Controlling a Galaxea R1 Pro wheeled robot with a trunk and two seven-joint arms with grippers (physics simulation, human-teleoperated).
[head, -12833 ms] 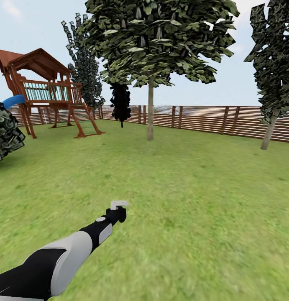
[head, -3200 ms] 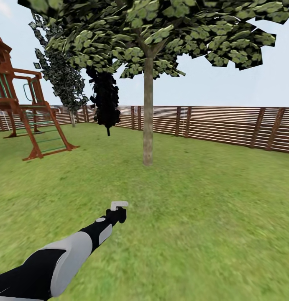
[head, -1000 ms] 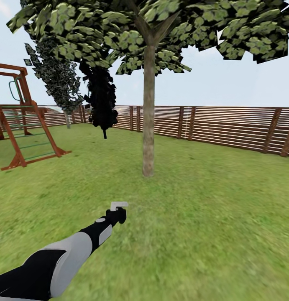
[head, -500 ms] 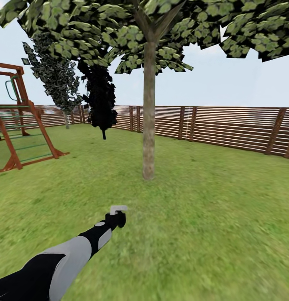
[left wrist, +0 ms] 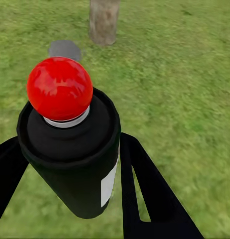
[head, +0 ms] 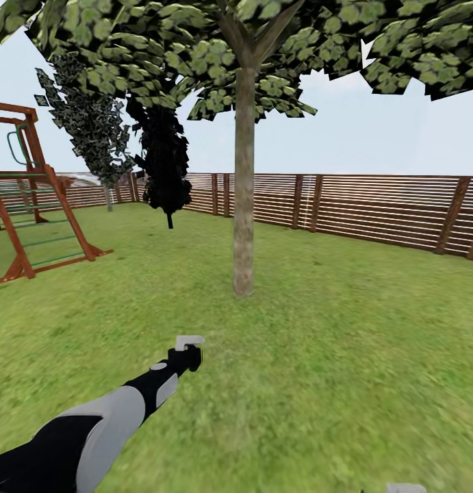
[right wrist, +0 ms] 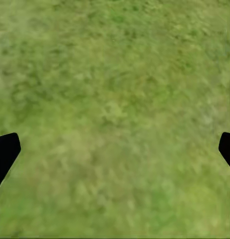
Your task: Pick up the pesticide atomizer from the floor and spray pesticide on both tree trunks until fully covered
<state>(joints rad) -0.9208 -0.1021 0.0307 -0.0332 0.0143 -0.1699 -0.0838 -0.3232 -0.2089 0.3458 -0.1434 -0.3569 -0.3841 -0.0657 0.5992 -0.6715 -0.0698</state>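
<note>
**Inspector A:** Condition of the atomizer?

**Inspector B:** The pesticide atomizer (left wrist: 70, 149) is a black cylindrical can with a glossy red ball-shaped cap on a white collar and a pale label on its side. The left claw (left wrist: 70, 184) is pinching it, one black finger on each side of the can. In the head view it sits at the end of the outstretched arm (head: 92, 428), above the lawn (head: 346, 356).

**Inspector A:** The arm itself?

**Inspector B:** Extended forward and down, with a smooth black and grey shell, pointing towards the tree trunk (head: 244, 185).

**Inspector A:** The trunk?

**Inspector B:** Straight, branchless, mottled grey-brown bark, forking under a blocky green canopy (head: 229, 48). Its base also appears in the left wrist view, beyond the can.

**Inspector A:** Right side?

**Inspector B:** The right claw (right wrist: 115, 149) is spread wide over blurred grass, both black fingertips at the frame edges.

**Inspector A:** Surroundings?

**Inspector B:** A brown slatted wooden fence (head: 373, 209), a wooden play frame (head: 31, 198) and dark conifers (head: 164, 161).
</note>
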